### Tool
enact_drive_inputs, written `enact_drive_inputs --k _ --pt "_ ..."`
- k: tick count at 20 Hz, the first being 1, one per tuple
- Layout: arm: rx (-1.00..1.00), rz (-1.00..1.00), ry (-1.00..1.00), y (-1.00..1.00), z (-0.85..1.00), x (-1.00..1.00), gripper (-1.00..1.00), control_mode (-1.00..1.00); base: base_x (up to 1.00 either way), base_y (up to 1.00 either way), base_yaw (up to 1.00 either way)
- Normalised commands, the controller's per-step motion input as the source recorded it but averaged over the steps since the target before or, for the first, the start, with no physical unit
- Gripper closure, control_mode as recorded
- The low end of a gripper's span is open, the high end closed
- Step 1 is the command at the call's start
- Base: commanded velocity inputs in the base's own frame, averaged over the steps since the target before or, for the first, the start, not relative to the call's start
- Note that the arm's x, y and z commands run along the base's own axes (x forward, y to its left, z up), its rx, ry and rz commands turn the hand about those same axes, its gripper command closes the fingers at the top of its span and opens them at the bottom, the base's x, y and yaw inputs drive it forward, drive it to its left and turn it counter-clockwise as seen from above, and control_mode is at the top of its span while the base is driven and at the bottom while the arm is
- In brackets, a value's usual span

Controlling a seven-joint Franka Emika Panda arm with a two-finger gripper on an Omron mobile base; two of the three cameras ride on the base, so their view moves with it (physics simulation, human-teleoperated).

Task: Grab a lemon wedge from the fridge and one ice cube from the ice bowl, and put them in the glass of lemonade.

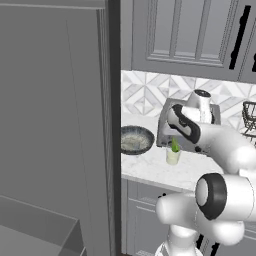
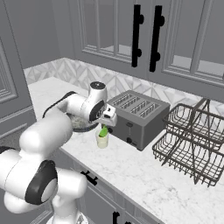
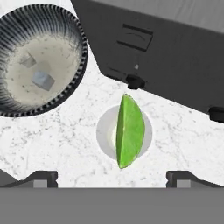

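In the hand view, the ice bowl (image 3: 39,59) sits at the upper left on the marble counter (image 3: 52,144), with two ice cubes (image 3: 42,80) on its speckled floor. Just right of it stands the glass of lemonade (image 3: 103,131), seen from straight above, and the green lemon wedge (image 3: 130,130) stands on edge inside it, poking over the rim. Further right and above is the dark toaster (image 3: 175,57) (its knob nearly over the glass). The gripper (image 3: 111,177) hangs directly over the glass, fingers (image 3: 41,177) spread wide apart and clamped on nothing. From the left base view, the fridge (image 1: 55,125) fills the left side, beside the bowl.
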Motion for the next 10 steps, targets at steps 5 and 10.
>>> enact_drive_inputs --k 5,10 --pt "0.00 0.02 0.00 0.68 0.04 -0.07 -1.00 -1.00 0.00 0.00 0.00" --pt "0.00 0.17 0.03 0.89 0.00 0.10 -1.00 -1.00 0.00 0.00 0.00"
